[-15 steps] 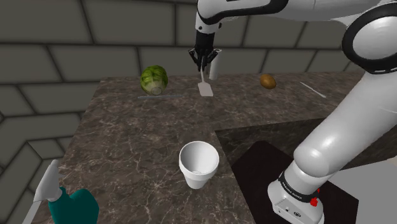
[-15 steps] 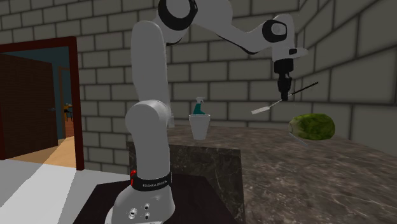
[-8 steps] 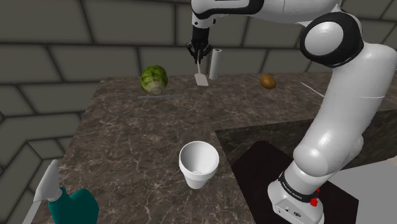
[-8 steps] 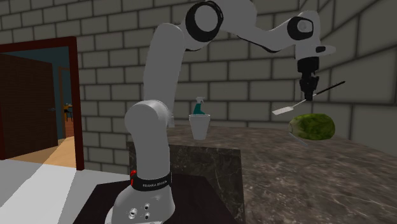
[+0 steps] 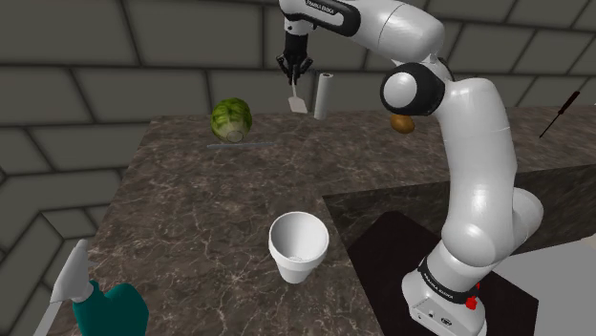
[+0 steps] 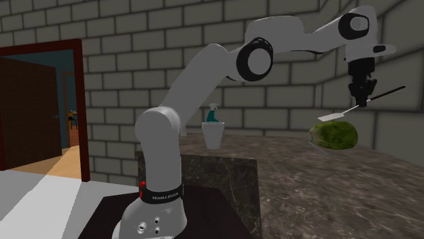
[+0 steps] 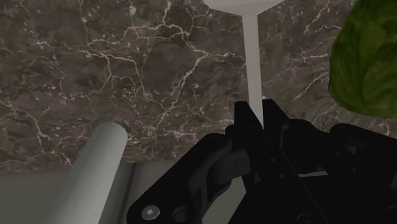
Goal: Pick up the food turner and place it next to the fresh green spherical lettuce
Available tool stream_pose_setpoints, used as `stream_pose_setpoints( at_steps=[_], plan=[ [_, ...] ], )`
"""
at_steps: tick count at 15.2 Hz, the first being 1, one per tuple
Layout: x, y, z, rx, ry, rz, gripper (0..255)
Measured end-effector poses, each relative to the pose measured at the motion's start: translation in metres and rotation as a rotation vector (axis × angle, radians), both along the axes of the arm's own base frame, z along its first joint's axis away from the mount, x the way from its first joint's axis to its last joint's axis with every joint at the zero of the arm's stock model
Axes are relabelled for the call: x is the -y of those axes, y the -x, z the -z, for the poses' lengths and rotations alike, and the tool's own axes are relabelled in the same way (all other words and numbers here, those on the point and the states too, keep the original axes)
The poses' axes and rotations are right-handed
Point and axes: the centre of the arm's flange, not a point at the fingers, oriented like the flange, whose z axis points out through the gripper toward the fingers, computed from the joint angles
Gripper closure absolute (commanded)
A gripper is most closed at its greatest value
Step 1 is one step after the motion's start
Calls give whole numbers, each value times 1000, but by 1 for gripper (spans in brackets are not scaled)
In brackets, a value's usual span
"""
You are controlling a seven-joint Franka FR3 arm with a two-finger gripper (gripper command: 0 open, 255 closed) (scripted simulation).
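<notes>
White-bladed food turner (image 5: 298, 103) hung in the air, its thin shaft clamped between the black fingers (image 7: 245, 122), blade tilted down over the dark marbled table (image 5: 191, 210), near the green lettuce (image 5: 231, 120), beside a white cylinder (image 5: 323, 95).

Surface (image 5: 191, 200): dark brown marble look, white-veined, smooth. Lettuce (image 5: 231, 119): mottled green, rough and leafy. Food turner (image 5: 297, 103): plain pale grey, matt, material unclear. Cup (image 5: 298, 246): white, smooth, matt. Upright cylinder (image 5: 323, 95): plain off-white, smooth. Hand (image 5: 296, 76): black, matt. Arm shell (image 5: 478, 143): white, glossy. Wall (image 5: 95, 57): grey stone blocks, matt.
</notes>
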Motion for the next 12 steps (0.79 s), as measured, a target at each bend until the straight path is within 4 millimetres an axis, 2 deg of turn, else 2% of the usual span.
stream_pose_setpoints(
  at_steps=[3,12],
  plan=[
    [5,-6,12,-2,0,2,255],
    [5,-6,59,-2,0,1,255]
  ],
)
